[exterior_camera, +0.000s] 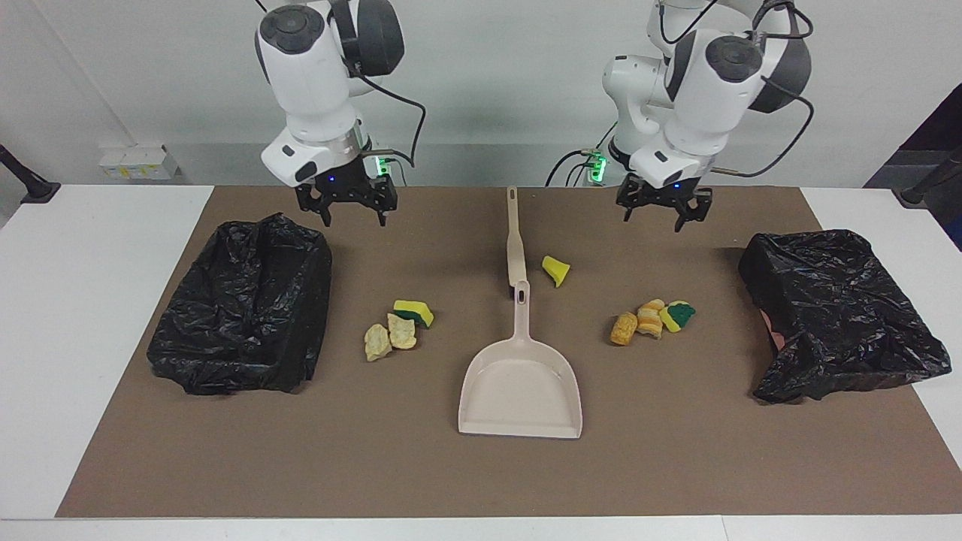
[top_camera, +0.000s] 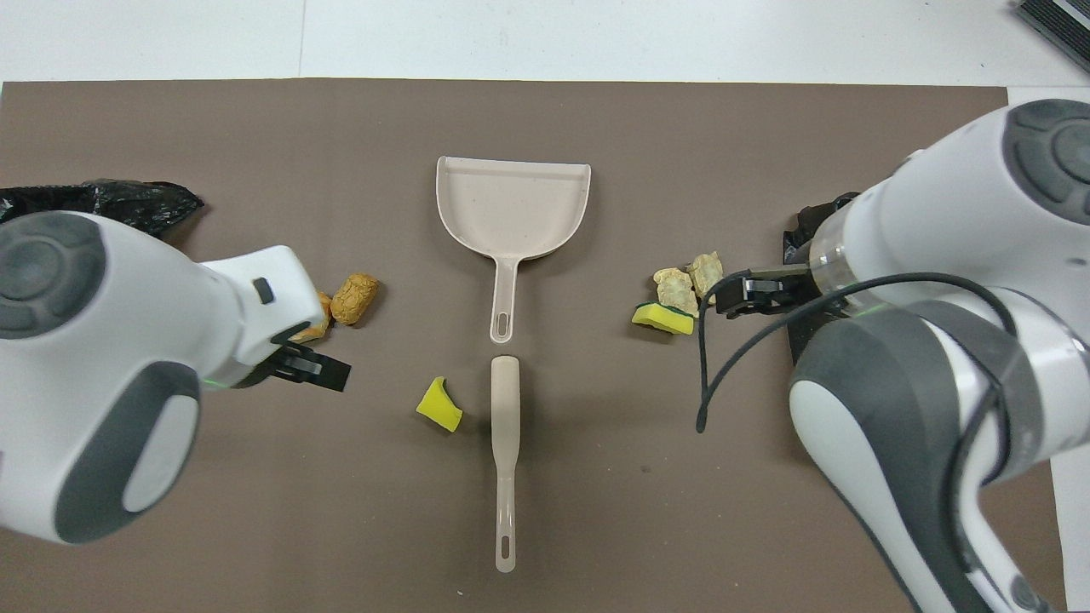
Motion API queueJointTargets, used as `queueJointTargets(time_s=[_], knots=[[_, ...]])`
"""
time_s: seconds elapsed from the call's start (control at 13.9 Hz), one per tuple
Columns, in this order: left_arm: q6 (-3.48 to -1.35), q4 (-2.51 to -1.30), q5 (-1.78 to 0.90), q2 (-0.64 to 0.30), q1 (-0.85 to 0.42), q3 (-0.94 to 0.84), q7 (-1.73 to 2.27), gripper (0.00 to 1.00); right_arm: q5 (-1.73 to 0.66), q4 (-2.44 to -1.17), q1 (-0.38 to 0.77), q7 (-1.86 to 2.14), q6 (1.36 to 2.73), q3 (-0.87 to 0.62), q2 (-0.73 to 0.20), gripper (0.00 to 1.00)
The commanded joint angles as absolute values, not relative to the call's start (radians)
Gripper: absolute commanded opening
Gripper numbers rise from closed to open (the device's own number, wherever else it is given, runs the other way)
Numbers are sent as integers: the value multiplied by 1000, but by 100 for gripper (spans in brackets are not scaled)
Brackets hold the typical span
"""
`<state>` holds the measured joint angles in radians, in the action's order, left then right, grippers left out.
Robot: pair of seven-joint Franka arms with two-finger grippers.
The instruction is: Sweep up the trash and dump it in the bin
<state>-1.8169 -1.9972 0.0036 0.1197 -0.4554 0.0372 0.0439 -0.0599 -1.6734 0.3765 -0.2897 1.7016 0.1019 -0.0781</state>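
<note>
We see both grippers hanging open and empty above the brown mat: the right gripper at upper left of the facing view, by a black-lined bin, the left gripper at upper right, near a second bin. The trash lies in three spots: one cluster left of centre, another right of centre, a lone yellow piece beside the brush. The dustpan sits mid-frame.
</note>
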Motion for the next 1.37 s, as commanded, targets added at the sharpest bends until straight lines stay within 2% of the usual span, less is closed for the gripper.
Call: queueJointTargets(time_s=[0.0, 0.22, 0.43, 0.65, 0.87, 1.01, 1.08, 1.15, 1.3], knots=[[-1926, -2121, 2, 164, -602, 55, 176, 100, -116, -1631, 408, -334, 1726, 103, -161, 100], [-2058, -2225, 2, 161, -766, 55, 366, 100, -198, -1626, 457, -431, 1795, 100, -234, 100], [-2232, -2364, 2, 155, -880, 55, 478, 100, -251, -1551, 477, -546, 1793, 91, -316, 100], [-2290, -2404, -17, 137, -960, 54, 604, 100, -298, -1504, 491, -593, 1801, 84, -379, 100], [-2345, -2433, -49, 123, -966, 55, 620, 100, -371, -1471, 521, -690, 1857, 84, -426, 100], [-2345, -2436, -75, 124, -960, 55, 623, 100, -374, -1451, 584, -710, 1922, 84, -484, 100], [-2344, -2439, -133, 123, -959, 55, 623, 91, -368, -1422, 607, -713, 1940, 84, -524, 100], [-2342, -2439, -187, 123, -959, 55, 624, 87, -364, -1395, 617, -713, 1968, 84, -555, 100], [-2336, -2441, -213, 123, -959, 57, 626, 71, -361, -1391, 640, -704, 2043, 84, -586, 100]])
